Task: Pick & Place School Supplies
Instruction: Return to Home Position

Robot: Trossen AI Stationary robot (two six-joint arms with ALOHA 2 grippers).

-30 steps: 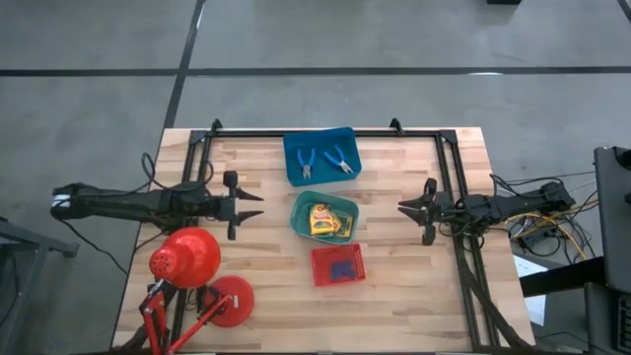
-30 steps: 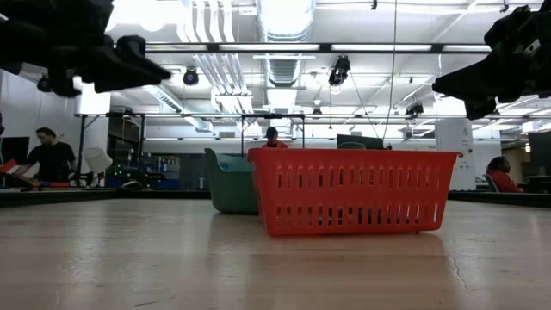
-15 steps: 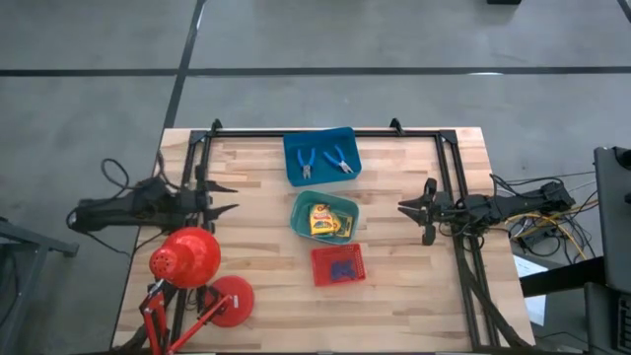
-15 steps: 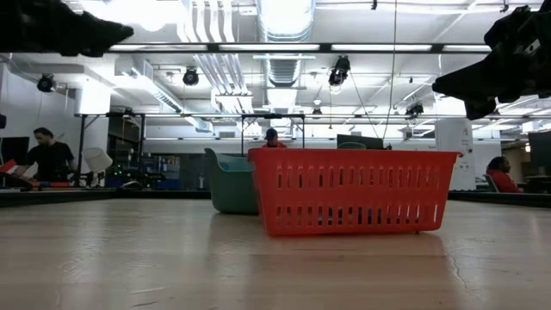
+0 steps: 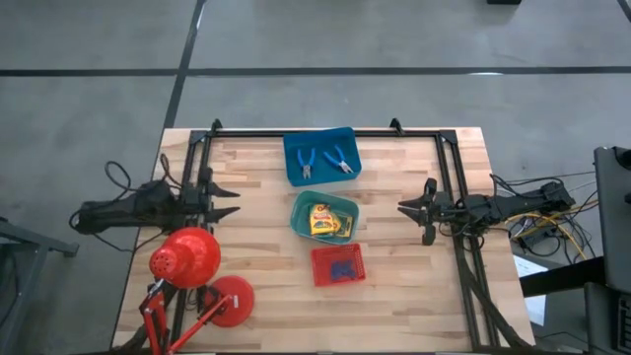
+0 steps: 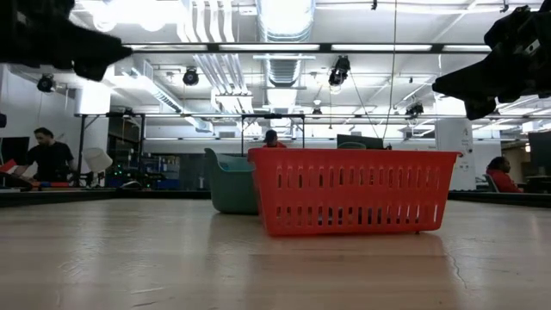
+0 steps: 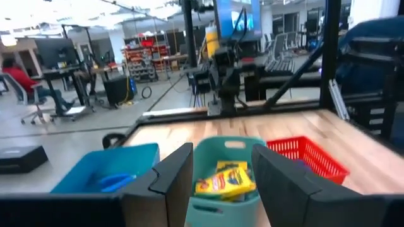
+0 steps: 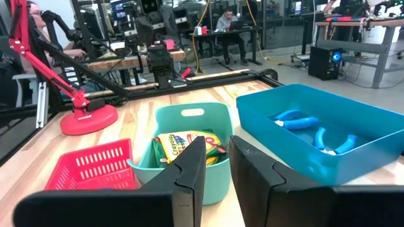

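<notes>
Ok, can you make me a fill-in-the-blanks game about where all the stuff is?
The pliers lie in the tray coloured ____.
The boxes sit in the tray coloured ____.
The erasers lie in the tray coloured ____.
The lamp stands nearest the gripper on the robot's ____.
Missing words: blue, green, red, left.

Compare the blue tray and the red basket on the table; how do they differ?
The blue tray is larger with solid walls; the red basket is smaller with slotted walls. The blue tray holds two blue-handled pliers; the red basket holds small violet blocks. Both sit open-topped on the wooden table, apart from the left tool and right tool.
</notes>
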